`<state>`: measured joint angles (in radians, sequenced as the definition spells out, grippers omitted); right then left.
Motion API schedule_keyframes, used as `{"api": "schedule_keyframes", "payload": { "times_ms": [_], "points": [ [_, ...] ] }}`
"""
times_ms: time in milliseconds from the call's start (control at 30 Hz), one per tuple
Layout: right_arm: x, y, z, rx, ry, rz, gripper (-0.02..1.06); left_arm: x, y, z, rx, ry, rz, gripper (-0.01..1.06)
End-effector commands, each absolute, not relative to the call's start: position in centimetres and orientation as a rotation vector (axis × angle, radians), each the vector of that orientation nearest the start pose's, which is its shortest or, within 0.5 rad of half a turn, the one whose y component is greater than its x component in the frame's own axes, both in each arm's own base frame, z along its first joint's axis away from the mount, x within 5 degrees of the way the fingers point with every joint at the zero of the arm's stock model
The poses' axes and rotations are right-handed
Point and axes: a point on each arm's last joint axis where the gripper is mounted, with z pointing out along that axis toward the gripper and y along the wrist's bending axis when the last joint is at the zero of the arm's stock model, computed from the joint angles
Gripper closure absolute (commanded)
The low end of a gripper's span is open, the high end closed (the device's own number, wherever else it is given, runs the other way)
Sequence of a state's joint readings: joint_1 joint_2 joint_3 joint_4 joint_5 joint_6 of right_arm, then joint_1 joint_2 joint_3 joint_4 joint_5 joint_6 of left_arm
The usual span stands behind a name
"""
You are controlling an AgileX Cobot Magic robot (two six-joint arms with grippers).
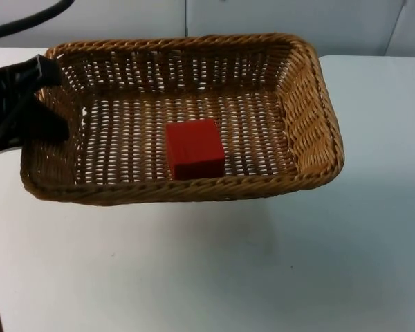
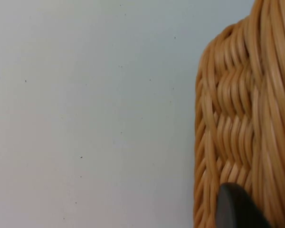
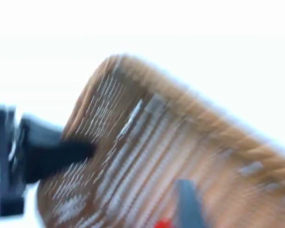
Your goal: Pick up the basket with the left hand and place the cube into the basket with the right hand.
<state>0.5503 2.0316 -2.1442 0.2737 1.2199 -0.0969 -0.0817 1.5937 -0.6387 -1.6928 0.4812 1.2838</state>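
White table (image 1: 214,270) runs back to grey wall (image 1: 124,17). Wicker basket (image 1: 311,117) sits over table's far half, near wall; can't tell if touching or lifted.

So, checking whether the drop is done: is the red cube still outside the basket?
No, the red cube rests on the basket floor.

Basket (image 1: 311,117): rect. woven wicker, tan-brown, open weave w/ thick braided rim; sits roughly level, long side across the top view, near centre toward 12 o'clock. Cube (image 1: 195,148): red, solid, flat on basket floor, approx. mid-basket, nearer the 6 o'clock wall, apart from the side walls.
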Motion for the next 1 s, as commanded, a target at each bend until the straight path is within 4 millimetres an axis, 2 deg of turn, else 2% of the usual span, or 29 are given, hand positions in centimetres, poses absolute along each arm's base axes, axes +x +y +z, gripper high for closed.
{"api": "schedule_keyframes", "payload": {
  "times_ms": [0,33,67,133,167,233,333,367,533,700,833,967],
  "points": [
    [37.3,21.8,40.5,-0.648,2.386,0.378,0.77,27.4,-6.8,17.5,-0.188,2.373,-0.870,1.05],
    [37.5,19.5,41.9,-0.541,2.366,0.276,1.00,27.4,-6.8,17.5,-0.188,2.373,-0.870,1.05],
    [37.6,17.3,43.2,-0.434,2.345,0.194,1.04,27.4,-6.8,17.5,-0.188,2.373,-0.870,1.05],
    [37.1,13.5,45.5,-0.327,2.298,0.124,1.05,27.4,-6.8,17.5,-0.188,2.373,-0.870,1.05],
    [37.1,13.5,45.5,-0.327,2.298,0.124,1.05,27.4,-6.8,17.5,-0.188,2.373,-0.870,1.05],
    [36.2,9.8,47.8,-0.192,2.254,0.108,1.05,27.4,-6.8,17.5,-0.188,2.373,-0.870,1.05],
    [34.5,5.7,50.0,-0.061,2.204,0.070,1.05,27.4,-6.8,17.5,-0.188,2.373,-0.870,1.05],
    [34.5,5.7,50.0,-0.061,2.204,0.070,1.05,27.4,-6.8,17.5,-0.188,2.373,-0.870,1.05],
    [32.1,1.5,50.2,0.051,2.220,-0.006,1.05,27.4,-6.8,17.5,-0.188,2.373,-0.870,1.05],
    [30.7,-0.3,49.7,0.085,2.245,-0.086,1.05,27.4,-6.8,17.5,-0.188,2.373,-0.870,1.05],
    [29.6,-0.8,48.9,0.091,2.275,-0.146,1.05,27.5,-6.8,17.5,-0.191,2.371,-0.871,1.05],
    [28.7,-0.7,48.0,0.076,2.313,-0.136,1.05,27.5,-6.9,17.7,-0.215,2.357,-0.899,1.05]
  ]
}}
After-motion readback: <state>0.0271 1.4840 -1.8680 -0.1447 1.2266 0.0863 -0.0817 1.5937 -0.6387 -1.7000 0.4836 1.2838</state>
